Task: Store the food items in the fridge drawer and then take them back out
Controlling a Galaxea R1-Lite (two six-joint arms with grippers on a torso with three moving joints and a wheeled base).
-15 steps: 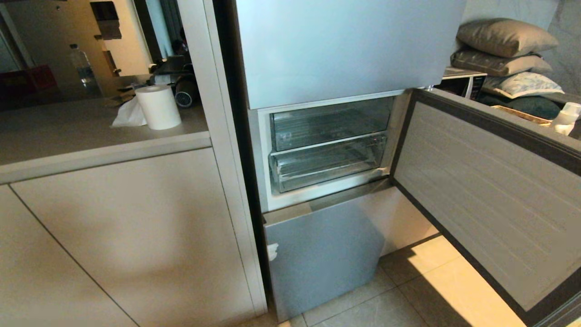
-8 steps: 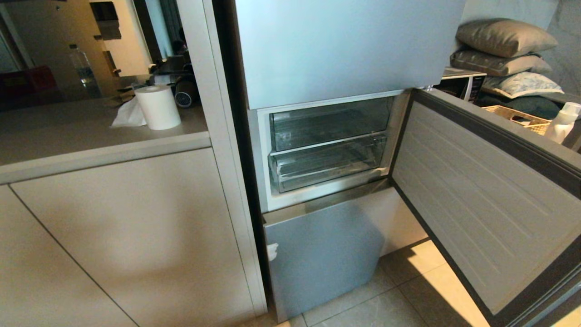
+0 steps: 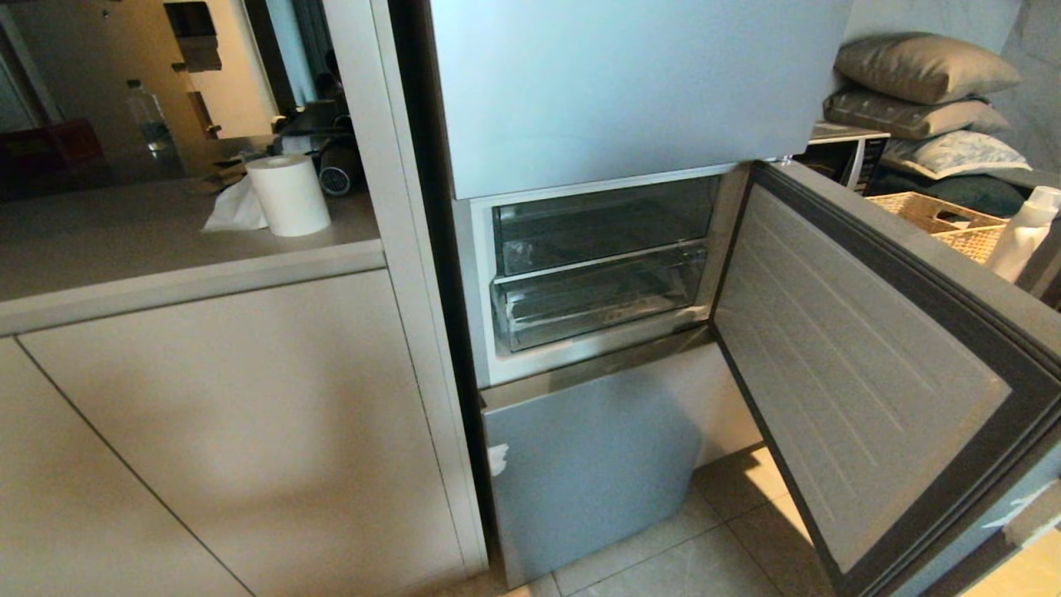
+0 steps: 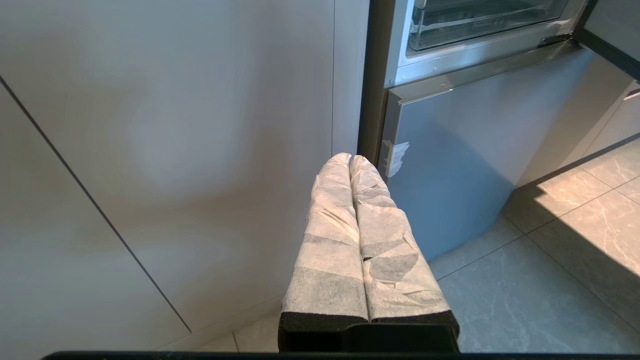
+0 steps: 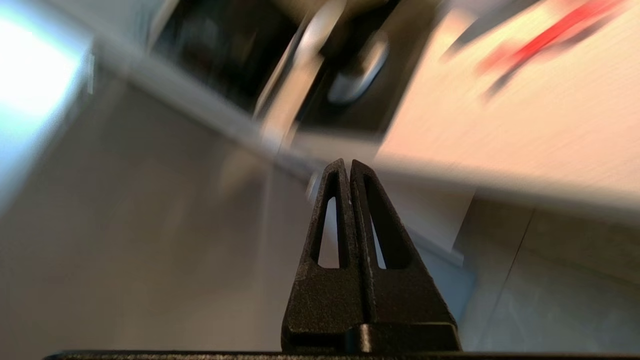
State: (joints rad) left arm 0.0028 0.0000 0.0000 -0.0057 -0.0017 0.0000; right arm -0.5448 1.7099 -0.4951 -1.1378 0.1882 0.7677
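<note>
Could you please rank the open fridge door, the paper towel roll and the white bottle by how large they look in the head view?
1. Open fridge door, by far the largest; it also stands nearest the camera.
2. Paper towel roll.
3. White bottle, partly cut off at the picture's edge, so its rank below the roll is unsure.

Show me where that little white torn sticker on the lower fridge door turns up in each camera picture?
Head view: the white sticker sits at the left edge of the lower door panel, low in the centre.
Left wrist view: the sticker is just beyond the tips of the shut left gripper.
Right wrist view: not in it.
Shared landmark: the lower clear drawer.
</note>
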